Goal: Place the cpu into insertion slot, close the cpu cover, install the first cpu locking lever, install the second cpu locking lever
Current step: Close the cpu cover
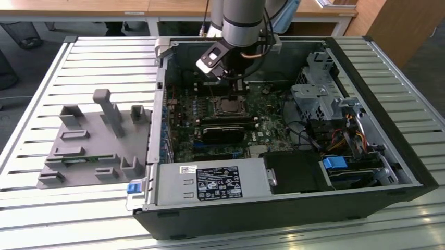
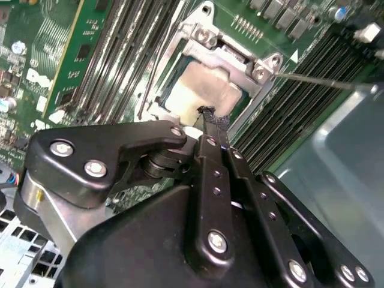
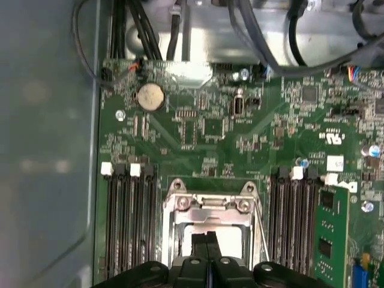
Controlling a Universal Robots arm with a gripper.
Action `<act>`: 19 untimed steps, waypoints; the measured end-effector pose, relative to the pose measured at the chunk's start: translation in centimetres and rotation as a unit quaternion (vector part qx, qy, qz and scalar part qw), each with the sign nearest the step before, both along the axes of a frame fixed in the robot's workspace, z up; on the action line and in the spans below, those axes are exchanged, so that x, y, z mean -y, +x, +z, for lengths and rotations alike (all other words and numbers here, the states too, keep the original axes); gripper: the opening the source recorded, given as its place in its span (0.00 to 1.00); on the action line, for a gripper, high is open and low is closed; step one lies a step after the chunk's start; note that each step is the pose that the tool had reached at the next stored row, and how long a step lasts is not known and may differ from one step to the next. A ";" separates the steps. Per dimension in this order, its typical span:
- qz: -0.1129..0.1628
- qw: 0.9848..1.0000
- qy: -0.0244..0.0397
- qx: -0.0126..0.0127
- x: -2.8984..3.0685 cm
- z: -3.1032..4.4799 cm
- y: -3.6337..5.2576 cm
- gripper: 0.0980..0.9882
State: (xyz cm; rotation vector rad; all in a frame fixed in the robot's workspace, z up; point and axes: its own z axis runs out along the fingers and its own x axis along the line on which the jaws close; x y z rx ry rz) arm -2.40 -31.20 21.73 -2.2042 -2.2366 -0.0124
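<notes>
The cpu [image 2: 201, 84] lies flat in the insertion slot [image 1: 226, 107], its silver top showing through the window of the cpu cover [image 2: 235, 55], which lies down over it. In both wrist views my gripper [image 2: 207, 114] is shut, its two black fingers pressed together with nothing between them, the tips right at the cpu's near edge. The first wrist view has the cpu cover [image 3: 207, 204] just beyond the gripper [image 3: 207, 239]. A thin metal locking lever [image 2: 315, 80] sticks out beside the socket, raised off the board. In the exterior view the gripper [image 1: 235, 88] hangs just above the socket.
Long black memory slots [image 3: 129, 222] flank the socket on both sides. The open computer case [image 1: 389, 156] holds a power supply [image 1: 208, 183], drive cage [image 1: 316, 101] and cables [image 1: 347, 138]. A grey fixture [image 1: 97, 140] stands on the slatted table at the exterior view's left.
</notes>
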 end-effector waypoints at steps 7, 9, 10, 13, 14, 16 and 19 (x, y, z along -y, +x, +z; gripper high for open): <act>0.000 1.000 0.000 0.000 0.01 -0.87 -0.71 0.02; 0.000 1.000 0.000 0.000 0.01 -0.96 -0.98 0.02; 0.000 1.000 0.000 0.000 0.01 -1.01 -1.13 0.02; 0.000 1.000 0.000 0.000 0.01 -1.15 -1.61 0.02; 0.000 1.000 0.000 0.000 0.01 -1.19 -1.79 0.02; 0.000 1.000 0.000 0.000 0.00 -1.25 -2.13 0.02; 0.000 1.000 0.000 0.000 0.00 -1.34 -2.61 0.02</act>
